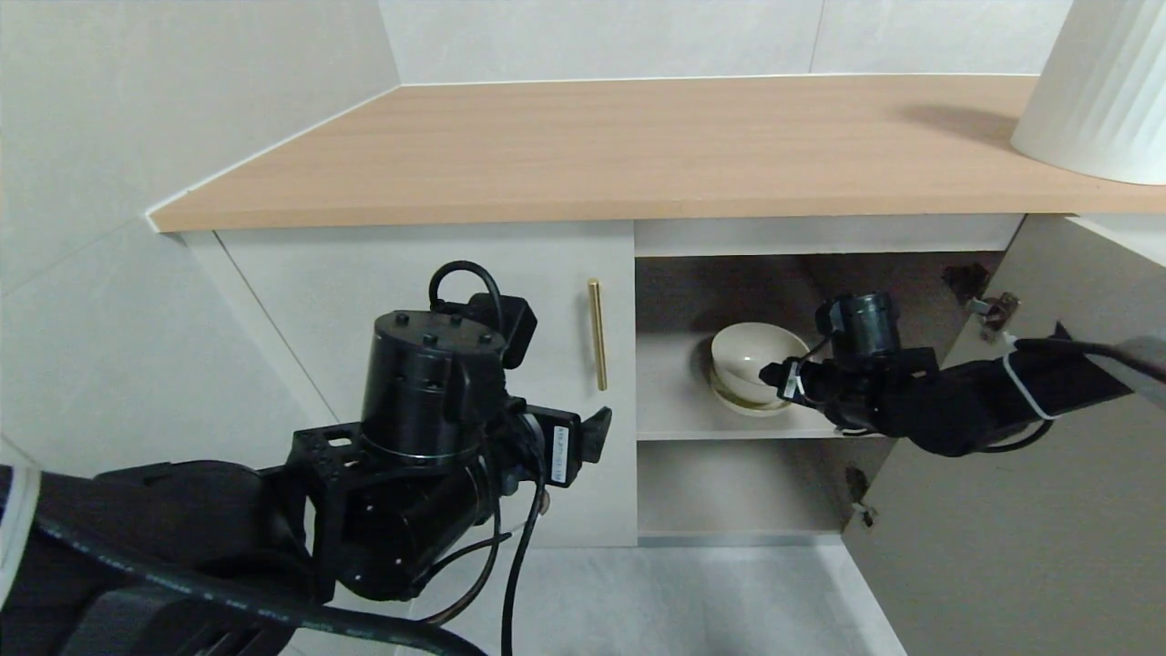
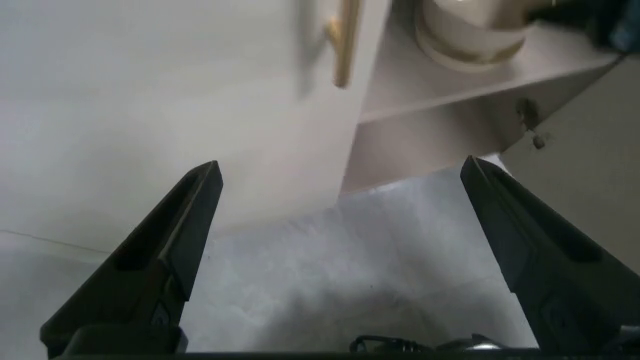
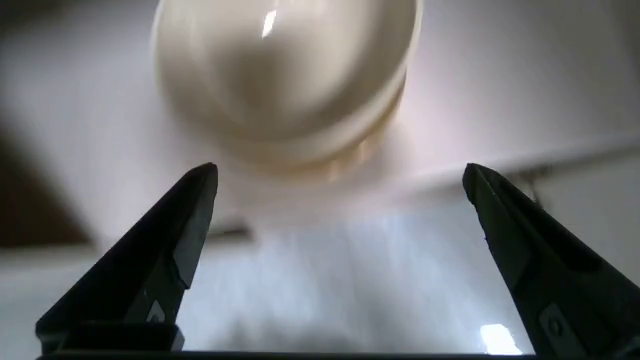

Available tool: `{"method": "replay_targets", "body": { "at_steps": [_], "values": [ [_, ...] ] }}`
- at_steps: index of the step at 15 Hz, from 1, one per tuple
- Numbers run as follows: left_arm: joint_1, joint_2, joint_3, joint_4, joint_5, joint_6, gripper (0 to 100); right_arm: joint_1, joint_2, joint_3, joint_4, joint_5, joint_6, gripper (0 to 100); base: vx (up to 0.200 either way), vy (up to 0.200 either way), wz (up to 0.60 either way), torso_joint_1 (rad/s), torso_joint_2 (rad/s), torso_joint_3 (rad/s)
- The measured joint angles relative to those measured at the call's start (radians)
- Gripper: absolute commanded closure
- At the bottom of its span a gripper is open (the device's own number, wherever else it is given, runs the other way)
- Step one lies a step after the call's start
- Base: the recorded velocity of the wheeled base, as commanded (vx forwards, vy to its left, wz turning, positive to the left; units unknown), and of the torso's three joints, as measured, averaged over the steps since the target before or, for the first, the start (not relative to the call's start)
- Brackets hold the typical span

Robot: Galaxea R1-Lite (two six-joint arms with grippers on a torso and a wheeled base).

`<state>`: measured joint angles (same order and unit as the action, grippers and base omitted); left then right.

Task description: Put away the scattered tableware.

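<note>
Right claw point(image 1: 772, 374) spread, bowl point(image 1: 751, 357) just ahead, near shelf point(image 1: 674, 405) edge

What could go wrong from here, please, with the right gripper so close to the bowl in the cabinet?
1. The open right gripper is beside the bowl, which sits near the front of the shelf; a careless pull-back could drag it off.
2. The bowl seems to rest on another dish, so a nudge might tip it.
3. The right arm lies close to the open door and could knock it.
</note>
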<state>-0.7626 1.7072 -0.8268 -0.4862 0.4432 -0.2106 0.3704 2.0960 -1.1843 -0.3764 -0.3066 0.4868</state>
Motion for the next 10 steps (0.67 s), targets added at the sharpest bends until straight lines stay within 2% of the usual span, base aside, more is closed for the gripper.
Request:
{"method": "replay_targets", "body": {
  "at_steps": [2, 5, 8, 10],
  "values": [
    [0.013, -0.072, 0.042, 0.010, -0.001, 0.002, 0, 0.021, -0.113, 0.061, 0.098, 0.042, -0.001, 0, 0.000, 0.000, 0.00, 0.000, 0.00, 0.000],
    [0.030, -0.230, 0.176, 0.054, -0.003, 0.034, 0, 0.079, -0.363, 0.164, 0.315, 0.097, -0.003, 0, 0.000, 0.000, 0.00, 0.000, 0.00, 0.000],
    [0.105, -0.359, 0.296, 0.082, -0.011, 0.045, 0, 0.156, -0.600, 0.297, 0.437, 0.119, -0.023, 0, 0.000, 0.000, 0.00, 0.000, 0.00, 0.000],
    [0.142, -0.423, 0.326, 0.096, -0.012, 0.063, 0, 0.211, -0.707, 0.371, 0.490, 0.120, -0.030, 0, 0.000, 0.000, 0.00, 0.000, 0.00, 0.000]
  ]
}}
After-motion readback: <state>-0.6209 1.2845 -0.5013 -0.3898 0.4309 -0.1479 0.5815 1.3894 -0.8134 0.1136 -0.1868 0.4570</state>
